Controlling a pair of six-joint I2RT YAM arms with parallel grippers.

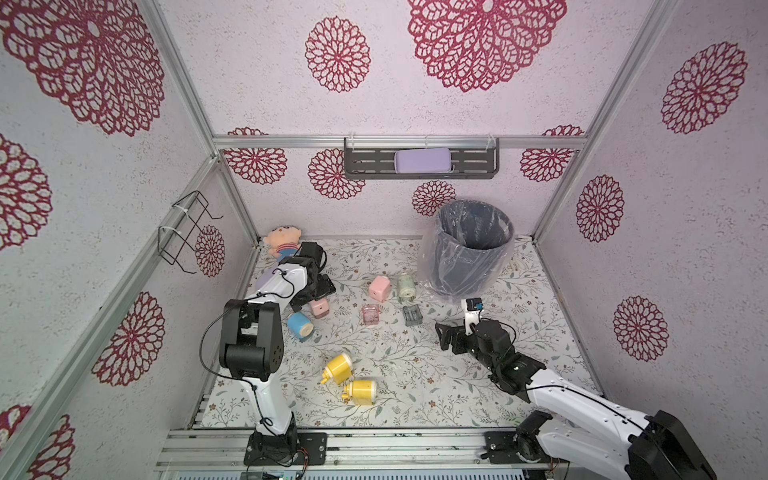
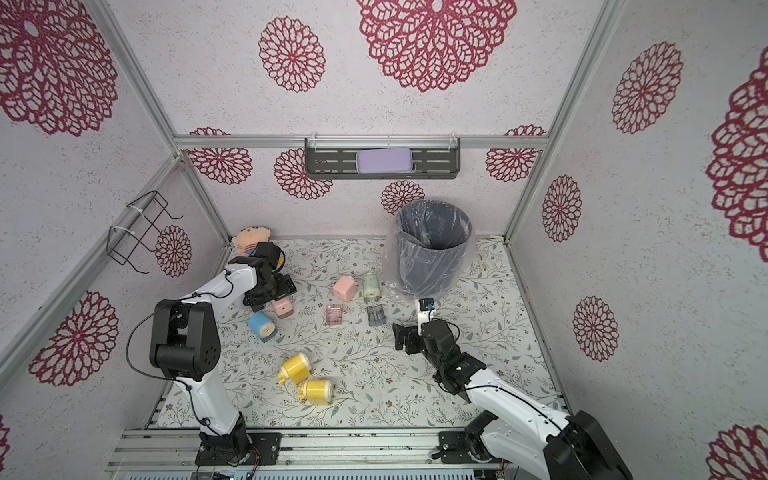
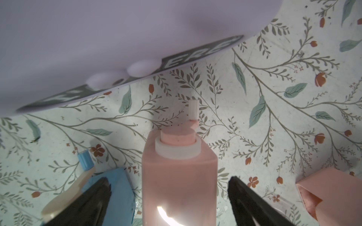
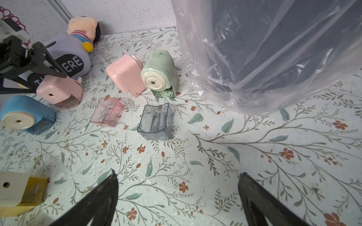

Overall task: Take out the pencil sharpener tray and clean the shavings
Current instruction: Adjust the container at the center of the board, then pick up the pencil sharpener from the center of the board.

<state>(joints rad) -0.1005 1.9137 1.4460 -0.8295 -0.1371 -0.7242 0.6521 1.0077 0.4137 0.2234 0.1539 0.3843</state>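
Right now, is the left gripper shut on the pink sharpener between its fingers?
No, the left gripper is open, a gap showing between each finger and the pink sharpener.

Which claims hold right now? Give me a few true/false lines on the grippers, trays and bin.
1. Both grippers are open. True: the left gripper and the right gripper both have their jaws spread.
2. The right gripper holds the grey tray. False: that tray lies on the table, apart from the empty gripper.
3. The left gripper straddles a pink sharpener. True.
4. The bin lies on its side. False: it stands upright, lined with a clear bag.
5. A pink tray lies loose beside the grey tray. True.
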